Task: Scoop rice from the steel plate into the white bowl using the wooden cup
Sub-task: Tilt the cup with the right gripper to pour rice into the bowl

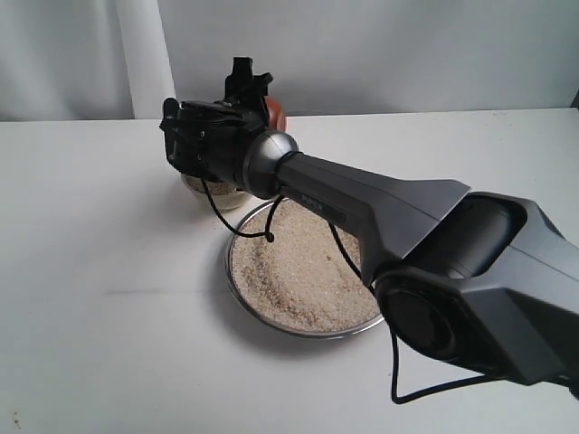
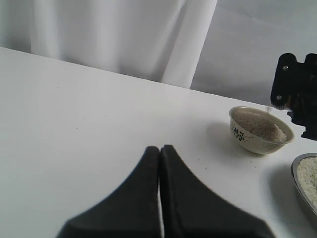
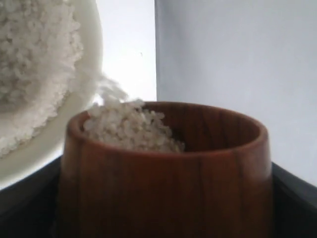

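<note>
Right gripper (image 1: 251,89) is clamped on the tipped wooden cup (image 3: 163,188), its arm hiding most of the white bowl (image 1: 220,194), steel plate (image 1: 303,333) at the bowl's 5 o'clock

Left pincer (image 2: 159,148) closed — right pincer (image 1: 251,89) laden

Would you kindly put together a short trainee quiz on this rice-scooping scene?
1. True or false: the left gripper is shut and empty.
2. The reddish-brown wooden cup is tipped over which dish? A) wide shiny steel plate B) small cream-white bowl C) neither
3. Fill in: the bowl already holds some ____.
Key: 1 true; 2 B; 3 pale tan rice.
</note>
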